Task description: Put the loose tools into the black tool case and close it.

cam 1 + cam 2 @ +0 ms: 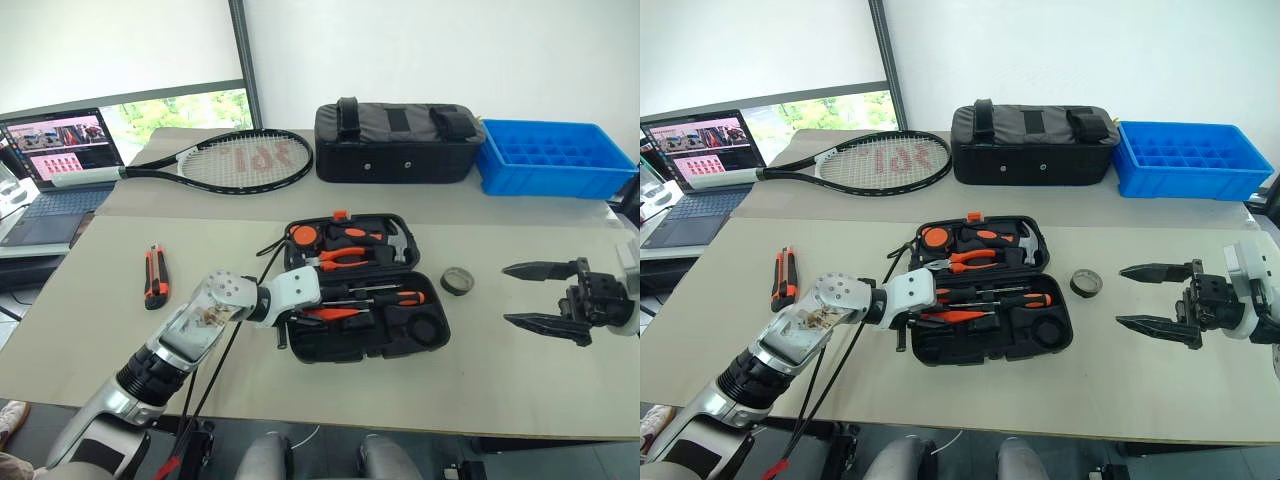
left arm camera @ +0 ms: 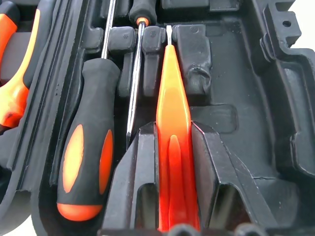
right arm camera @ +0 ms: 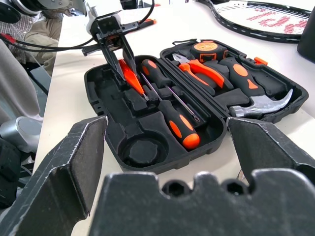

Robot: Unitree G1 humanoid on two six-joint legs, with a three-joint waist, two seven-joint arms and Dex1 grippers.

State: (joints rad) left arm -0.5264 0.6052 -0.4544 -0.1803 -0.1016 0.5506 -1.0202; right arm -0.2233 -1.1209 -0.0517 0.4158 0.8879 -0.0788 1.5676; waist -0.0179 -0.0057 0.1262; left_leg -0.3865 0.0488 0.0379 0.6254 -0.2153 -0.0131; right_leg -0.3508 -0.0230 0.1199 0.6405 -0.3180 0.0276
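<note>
The black tool case (image 1: 360, 346) lies open at the table's middle. Two orange-black screwdrivers (image 1: 385, 297) rest in its near half. My left gripper (image 2: 173, 130) is shut on the slim orange tool (image 2: 172, 98), tilted down into the near half beside a screwdriver handle (image 2: 86, 157). The right wrist view shows this left gripper (image 3: 120, 54) holding the slim orange tool (image 3: 132, 78) over the case's left end. An orange-black utility knife (image 1: 156, 276) lies on the table left of the case. A small dark tape roll (image 1: 458, 281) sits to its right. My right gripper (image 1: 507, 294) hangs open beyond the roll.
The case's far half holds pliers, a hammer and a tape measure (image 1: 303, 235). A tennis racket (image 1: 235, 160), a black fabric bag (image 1: 398, 142) and a blue tray (image 1: 555, 158) line the back of the table. A laptop (image 1: 60, 150) stands at the far left.
</note>
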